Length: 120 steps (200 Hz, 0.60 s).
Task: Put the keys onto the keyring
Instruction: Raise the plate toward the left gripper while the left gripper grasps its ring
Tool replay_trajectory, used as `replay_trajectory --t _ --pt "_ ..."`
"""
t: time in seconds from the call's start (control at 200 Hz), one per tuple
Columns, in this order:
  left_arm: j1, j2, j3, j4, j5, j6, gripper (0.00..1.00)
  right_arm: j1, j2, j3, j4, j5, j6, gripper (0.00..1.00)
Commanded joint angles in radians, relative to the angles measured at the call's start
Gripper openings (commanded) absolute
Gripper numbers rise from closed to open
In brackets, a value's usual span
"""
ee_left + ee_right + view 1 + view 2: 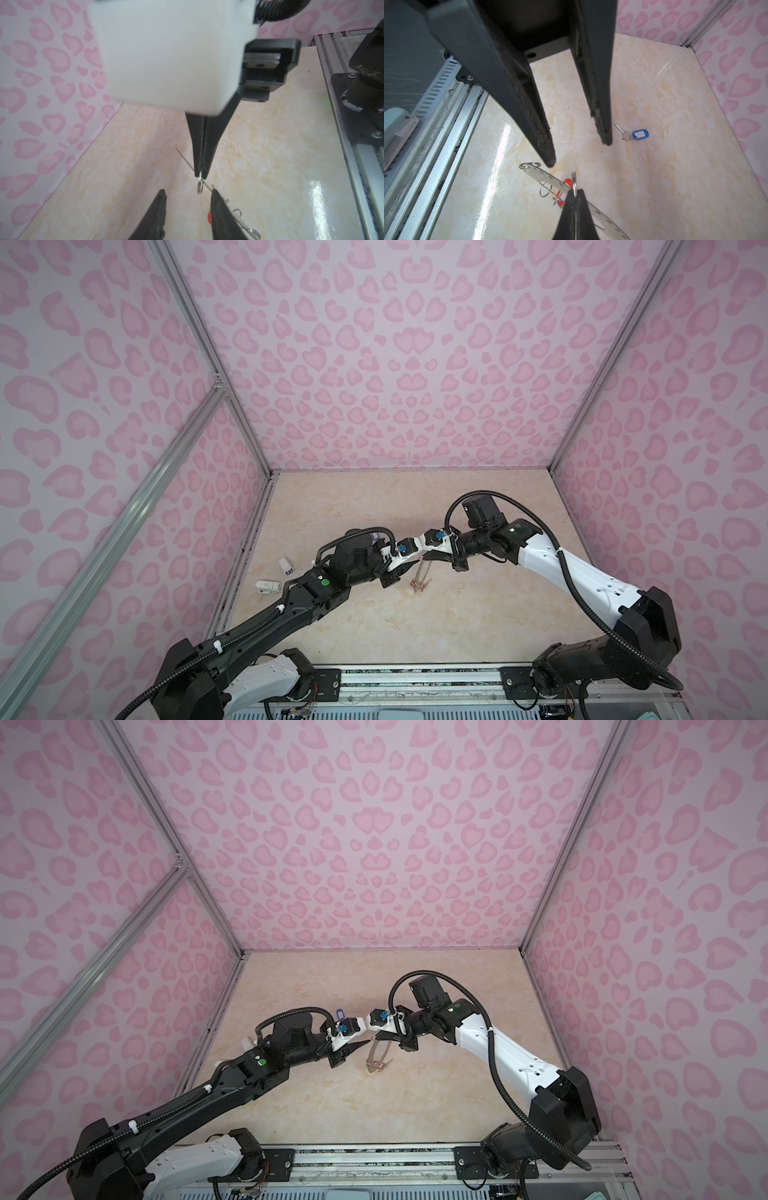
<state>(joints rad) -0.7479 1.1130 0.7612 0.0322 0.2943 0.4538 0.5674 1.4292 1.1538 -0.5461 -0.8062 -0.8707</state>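
Keyring (pixel 548 177), its small ring (pixel 574 182) tight between right jaws.

I found nothing I could read anywhere; the white insert of the blue tag (pixel 640 134) showed no writing I could make out.

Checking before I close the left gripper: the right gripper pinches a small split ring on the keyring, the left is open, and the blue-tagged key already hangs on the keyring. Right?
Not quite: the blue-tagged key lies loose on the table, apart from the keyring; the right wrist view shows it. The rest holds: right gripper shut on the small split ring, left gripper open.
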Motion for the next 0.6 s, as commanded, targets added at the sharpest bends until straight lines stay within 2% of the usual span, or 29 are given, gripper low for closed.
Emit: replay_trajectory --t 0.0,0.595 --pt "-0.011 0.013 0.016 -0.008 -0.022 0.021 0.34 0.000 -0.004 0.005 0.005 -0.030 0.029 0.00" --pt "-0.033 0.066 0.047 -0.005 -0.021 0.022 0.22 0.012 -0.026 0.002 0.026 -0.047 0.049 0.00"
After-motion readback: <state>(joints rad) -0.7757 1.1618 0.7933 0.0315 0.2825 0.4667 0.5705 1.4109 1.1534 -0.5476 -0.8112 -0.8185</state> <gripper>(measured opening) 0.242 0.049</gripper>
